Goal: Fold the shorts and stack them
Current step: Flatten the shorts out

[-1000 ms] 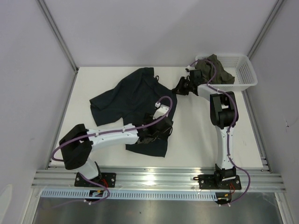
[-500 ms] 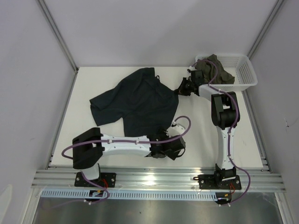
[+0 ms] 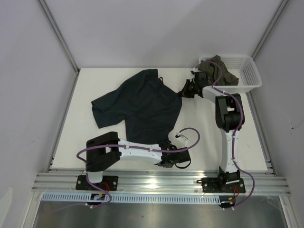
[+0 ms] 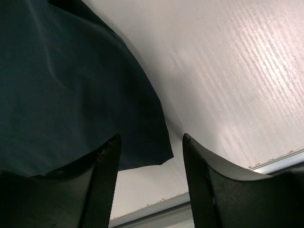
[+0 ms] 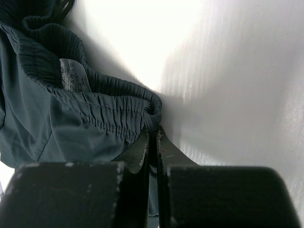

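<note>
Top external view: the shorts (image 3: 137,107) lie spread on the table (image 3: 204,133), left of the middle, one leg reaching toward the near edge. At the far right a white basket (image 3: 249,76) holds an olive garment (image 3: 221,71).

The right gripper (image 5: 152,135) has its fingers pressed together on the gathered waistband at the shorts' far right corner, close to the white label (image 5: 71,78). The left gripper (image 4: 151,142) is low by the near hem corner, its jaws partly apart. The cloth's tip sits in the gap, and I can't see anything pinched.

My worry is that near corner (it's only a sliver of fabric between the fingers). If the jaws close there, they could catch just the tip or miss it and scrape the table. One end would then drag while the other lifts, and the fold would come out skewed. The right-hand pinch also looks shallow, right at the waistband's edge, so a sharp pull could slip it free.
</note>
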`<move>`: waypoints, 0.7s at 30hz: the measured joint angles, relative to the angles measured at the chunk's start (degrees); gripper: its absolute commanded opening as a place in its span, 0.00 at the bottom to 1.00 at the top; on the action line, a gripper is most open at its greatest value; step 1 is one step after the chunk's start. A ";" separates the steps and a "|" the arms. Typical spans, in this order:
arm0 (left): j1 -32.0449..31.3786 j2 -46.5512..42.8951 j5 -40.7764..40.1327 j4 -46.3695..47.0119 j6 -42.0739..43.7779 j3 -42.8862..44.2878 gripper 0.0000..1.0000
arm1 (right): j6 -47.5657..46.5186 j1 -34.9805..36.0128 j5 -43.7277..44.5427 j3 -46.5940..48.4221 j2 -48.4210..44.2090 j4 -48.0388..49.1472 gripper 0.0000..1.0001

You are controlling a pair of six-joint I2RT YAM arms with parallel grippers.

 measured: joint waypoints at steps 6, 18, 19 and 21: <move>-0.02 0.79 -1.20 -0.92 -0.66 0.17 0.20 | -0.26 -0.11 0.28 0.00 -0.24 -0.66 0.00; 0.20 -6.08 8.70 0.61 3.21 -3.26 0.00 | -3.30 -0.61 8.20 5.53 -3.19 -19.54 0.00; 0.20 -8.94 10.14 0.00 3.58 -3.52 0.00 | -3.50 -0.76 9.14 5.53 -4.59 -21.55 0.00; 0.20 -14.88 11.93 -0.68 4.35 -3.45 0.00 | -3.74 -1.46 10.32 4.92 -8.68 -25.16 0.00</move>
